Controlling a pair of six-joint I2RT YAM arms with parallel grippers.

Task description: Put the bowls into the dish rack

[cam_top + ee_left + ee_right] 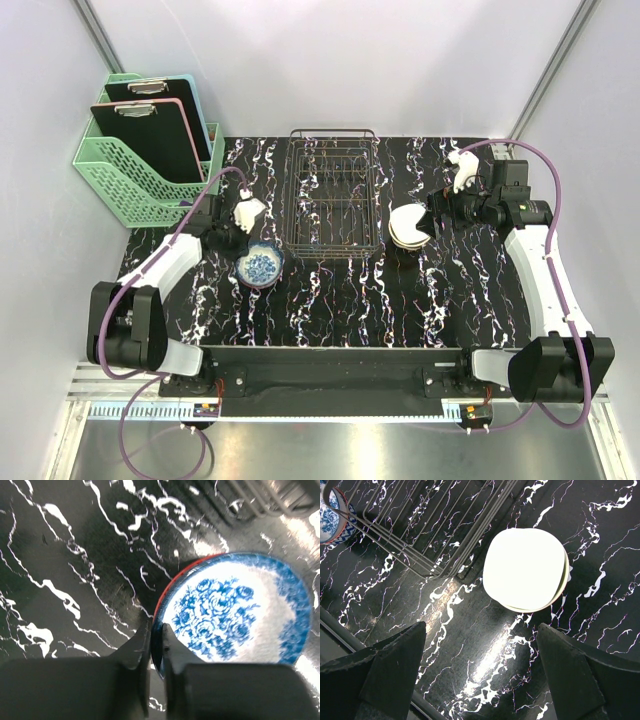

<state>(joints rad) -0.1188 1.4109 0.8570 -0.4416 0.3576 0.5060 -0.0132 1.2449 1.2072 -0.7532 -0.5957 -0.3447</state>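
Observation:
The dark wire dish rack (333, 200) stands mid-table; no bowl stands in it. A blue-patterned white bowl (235, 610) sits nested in an orange bowl (172, 582) on the table left of the rack's front corner (260, 497). My left gripper (157, 645) is shut on the blue bowl's near rim, one finger inside and one outside; both show in the top view (261, 265). A cream-white bowl (525, 570) tops a small stack (408, 227) right of the rack, with a pale green rim (566, 575) under it. My right gripper (481, 627) is open, above and just short of the stack.
A mint green lattice basket (140, 165) with clipboards stands at the back left. The rack's wires (435, 525) and the blue bowl (332, 515) show in the right wrist view. The table's front edge (330, 350) runs between the arm bases.

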